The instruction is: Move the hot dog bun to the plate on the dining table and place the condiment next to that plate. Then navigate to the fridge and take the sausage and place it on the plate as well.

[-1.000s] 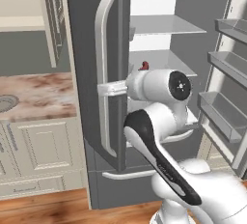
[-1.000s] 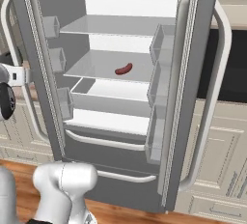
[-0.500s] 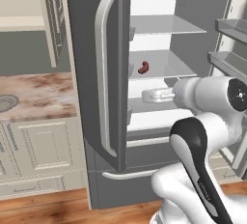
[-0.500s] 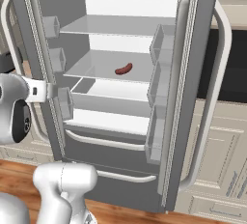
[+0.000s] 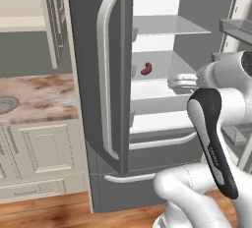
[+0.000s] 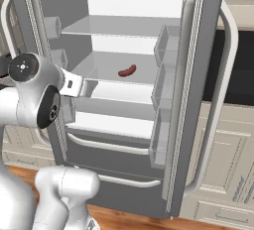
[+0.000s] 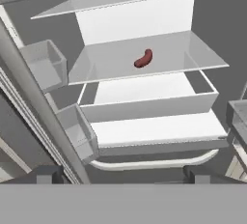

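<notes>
At the open fridge point(image 6: 198, 100), I am on the last leg: the sausage point(image 7: 143, 58) lies on a glass shelf point(image 7: 169, 56), not yet picked, plate out of sight. My fingers point(image 7: 123, 175) are spread, empty, and have swung from the door handle point(image 5: 105, 74) toward the shelves since a second ago.

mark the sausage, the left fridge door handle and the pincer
sausage point(image 7: 143, 59), hand view: middle of its curved red body, on the glass shelf.
left fridge door handle point(image 5: 105, 74), left base view: midway down the long silver bar.
pincer point(image 6: 89, 87), right base view: the open gap between its fingertips.
</notes>
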### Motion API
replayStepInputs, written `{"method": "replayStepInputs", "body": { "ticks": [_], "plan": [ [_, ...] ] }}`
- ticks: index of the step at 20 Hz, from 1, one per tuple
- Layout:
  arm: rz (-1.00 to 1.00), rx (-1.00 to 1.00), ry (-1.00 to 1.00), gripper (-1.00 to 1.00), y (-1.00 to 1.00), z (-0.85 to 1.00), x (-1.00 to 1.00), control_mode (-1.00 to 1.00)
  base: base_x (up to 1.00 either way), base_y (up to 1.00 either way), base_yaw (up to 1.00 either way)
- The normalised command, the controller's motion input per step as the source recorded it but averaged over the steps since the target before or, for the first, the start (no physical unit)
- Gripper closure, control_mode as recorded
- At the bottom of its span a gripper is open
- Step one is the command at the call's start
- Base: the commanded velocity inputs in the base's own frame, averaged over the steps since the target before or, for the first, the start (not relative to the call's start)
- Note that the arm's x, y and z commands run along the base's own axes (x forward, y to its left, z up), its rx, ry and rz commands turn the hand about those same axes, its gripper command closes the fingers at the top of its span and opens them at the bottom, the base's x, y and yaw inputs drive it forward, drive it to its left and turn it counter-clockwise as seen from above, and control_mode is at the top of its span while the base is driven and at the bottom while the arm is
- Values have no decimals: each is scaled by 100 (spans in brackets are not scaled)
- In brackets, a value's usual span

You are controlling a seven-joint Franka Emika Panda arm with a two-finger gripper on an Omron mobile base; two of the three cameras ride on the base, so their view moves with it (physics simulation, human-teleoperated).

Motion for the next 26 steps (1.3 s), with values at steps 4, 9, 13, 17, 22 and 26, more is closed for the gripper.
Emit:
{"method": "replayStepInputs", "body": {
  "ticks": [4,9,13,17,22,26],
  "plan": [
    [0,7,0,-100,0,-9,96,-100,0,0,0],
    [0,4,0,-100,0,-18,100,-100,0,0,0],
    [3,5,1,-100,0,-20,100,-100,0,0,0],
    [5,4,0,-100,0,-15,100,-100,0,0,0],
    [8,2,0,-100,27,-8,83,-100,0,0,0],
    [13,0,0,-100,50,-10,53,-100,0,0,0]
  ]
}}
